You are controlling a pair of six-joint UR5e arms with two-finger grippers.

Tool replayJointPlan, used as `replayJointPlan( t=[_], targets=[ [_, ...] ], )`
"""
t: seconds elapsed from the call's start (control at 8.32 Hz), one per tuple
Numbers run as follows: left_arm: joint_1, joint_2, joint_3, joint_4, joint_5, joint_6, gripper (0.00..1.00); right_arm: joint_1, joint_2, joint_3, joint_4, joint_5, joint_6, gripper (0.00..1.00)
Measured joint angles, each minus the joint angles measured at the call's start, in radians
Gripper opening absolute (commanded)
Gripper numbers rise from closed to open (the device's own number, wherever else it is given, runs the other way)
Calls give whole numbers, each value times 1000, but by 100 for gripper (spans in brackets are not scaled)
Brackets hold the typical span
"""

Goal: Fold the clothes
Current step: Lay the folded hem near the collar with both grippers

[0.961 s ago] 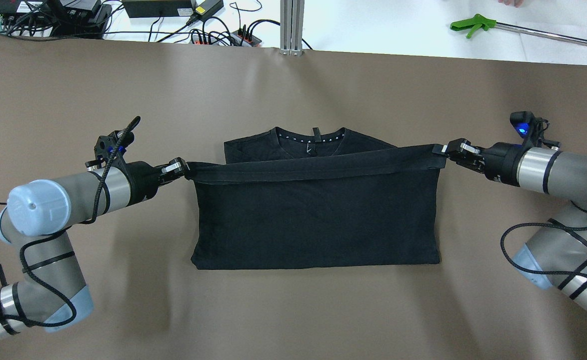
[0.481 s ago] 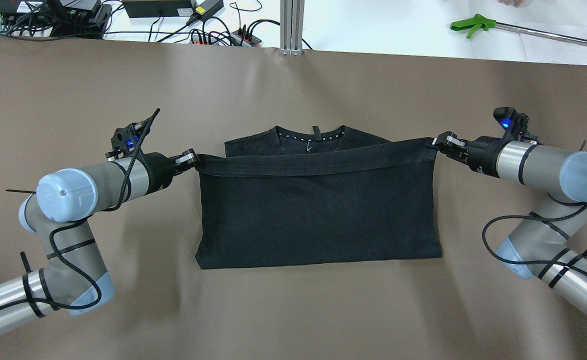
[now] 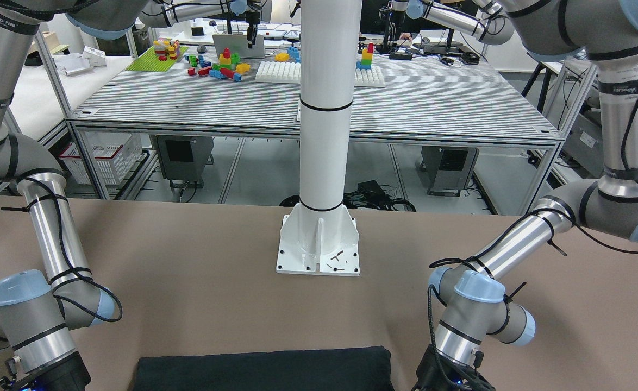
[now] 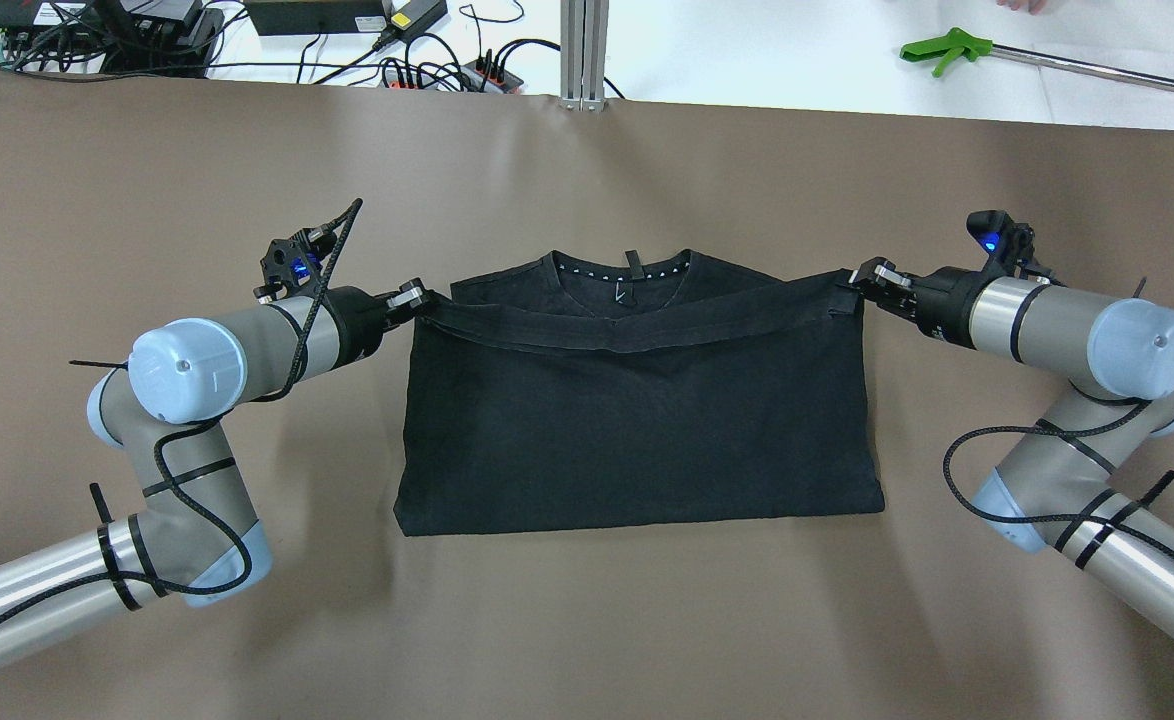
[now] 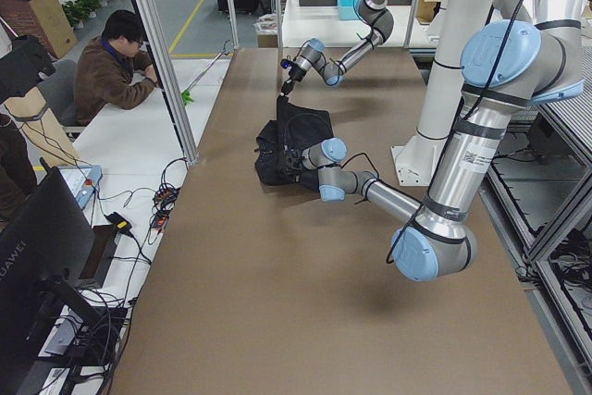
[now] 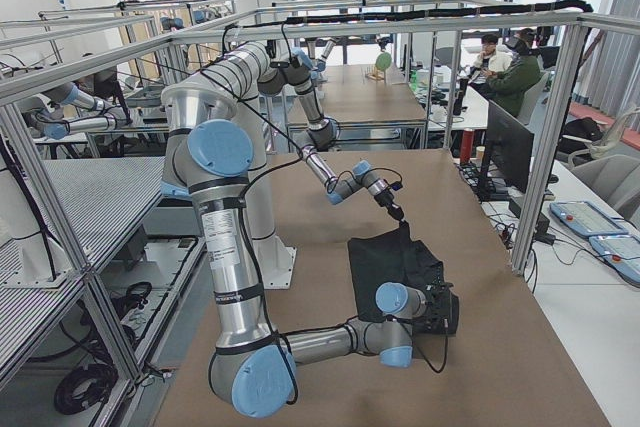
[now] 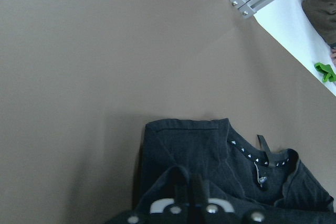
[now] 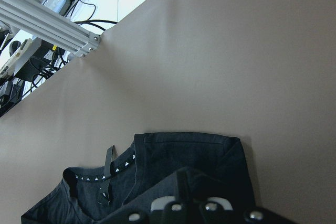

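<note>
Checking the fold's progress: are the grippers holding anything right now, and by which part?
Yes. The left gripper and right gripper each pinch one end of the hemmed edge of the black garment.

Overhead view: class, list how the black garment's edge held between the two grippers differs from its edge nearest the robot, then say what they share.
1. The held edge is pinched at its ends by the left gripper and right gripper; no gripper touches the near edge.
2. The held edge hangs above the table and dips mid-span; the near edge lies flat, almost straight.
3. The held edge shows a stitched hem band; the near edge shows none.
Both are black and span the garment's width.
</note>
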Motion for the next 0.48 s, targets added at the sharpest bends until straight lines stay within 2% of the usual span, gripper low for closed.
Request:
replayJointPlan(
  t=[0.48],
  targets=[
    [-30, -7, 23, 14, -11, 10, 0, 7, -8, -26, 2, 0, -6, 0]
  ],
)
